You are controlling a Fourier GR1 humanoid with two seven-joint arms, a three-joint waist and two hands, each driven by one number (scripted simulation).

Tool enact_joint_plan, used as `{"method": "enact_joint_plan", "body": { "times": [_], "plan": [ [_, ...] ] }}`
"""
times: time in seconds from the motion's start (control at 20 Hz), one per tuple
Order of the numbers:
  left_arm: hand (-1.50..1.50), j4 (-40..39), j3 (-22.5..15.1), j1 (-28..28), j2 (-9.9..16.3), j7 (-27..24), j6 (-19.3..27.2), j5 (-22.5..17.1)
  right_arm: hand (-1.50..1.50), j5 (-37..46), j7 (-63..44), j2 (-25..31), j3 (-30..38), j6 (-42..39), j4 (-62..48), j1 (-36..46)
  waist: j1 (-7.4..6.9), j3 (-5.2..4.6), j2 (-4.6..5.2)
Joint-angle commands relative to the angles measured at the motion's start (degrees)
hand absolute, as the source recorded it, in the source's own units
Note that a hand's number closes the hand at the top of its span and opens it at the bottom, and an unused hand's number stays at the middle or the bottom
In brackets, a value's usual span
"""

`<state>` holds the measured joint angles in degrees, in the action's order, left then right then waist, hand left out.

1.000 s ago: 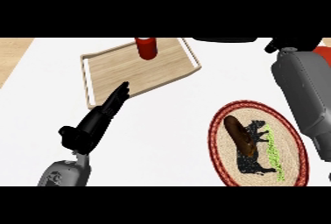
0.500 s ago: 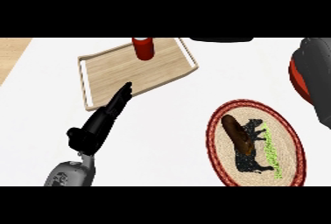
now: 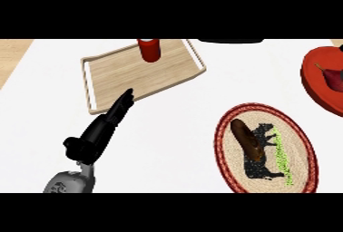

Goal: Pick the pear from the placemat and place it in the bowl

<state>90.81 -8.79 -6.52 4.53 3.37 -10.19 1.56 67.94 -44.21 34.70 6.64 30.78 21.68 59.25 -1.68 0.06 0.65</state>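
I see bright, even light over the white counter (image 3: 174, 113), with almost no cast shadows beneath the left hand (image 3: 100, 131) or the wooden tray (image 3: 114, 72), no glare, and some softness across the whole view.

Left hand (image 3: 100, 131) rests with fingers straight, pointing up-right.

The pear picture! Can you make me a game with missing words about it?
1. The red pear lies in the round ____.
2. The red can stands on the wooden ____.
3. The red bowl is at the picture's ____ edge.
4. The left hand has its fingers ____, and it holds nothing.

Missing words: bowl; tray; right; straight.
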Motion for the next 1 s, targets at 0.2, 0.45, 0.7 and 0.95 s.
{"method": "enact_joint_plan", "body": {
  "times": [0.2,0.45,0.7,0.95],
  "plan": [
    [0.00,0.7,0.4,-1.8,-0.1,2.1,-0.3,-0.3,1.50,-7.0,7.6,3.1,7.1,-5.0,-9.2,-2.1,-0.22,0.12,0.29],
    [0.00,1.1,-0.9,-1.6,-1.7,2.9,0.9,0.6,-1.50,-16.6,15.5,6.1,15.6,-11.8,-10.5,-2.1,-0.13,0.17,0.22],
    [0.00,-2.3,0.1,-1.9,-1.0,-1.1,0.6,1.5,-1.50,-18.8,26.2,7.6,17.7,-7.8,-9.4,-5.1,-0.64,0.17,0.58],
    [0.00,2.8,1.6,-0.9,1.4,2.6,-2.2,-1.5,-1.50,-21.1,27.9,8.1,20.6,0.8,-7.3,-6.0,-0.91,0.17,0.26]
  ]
}}
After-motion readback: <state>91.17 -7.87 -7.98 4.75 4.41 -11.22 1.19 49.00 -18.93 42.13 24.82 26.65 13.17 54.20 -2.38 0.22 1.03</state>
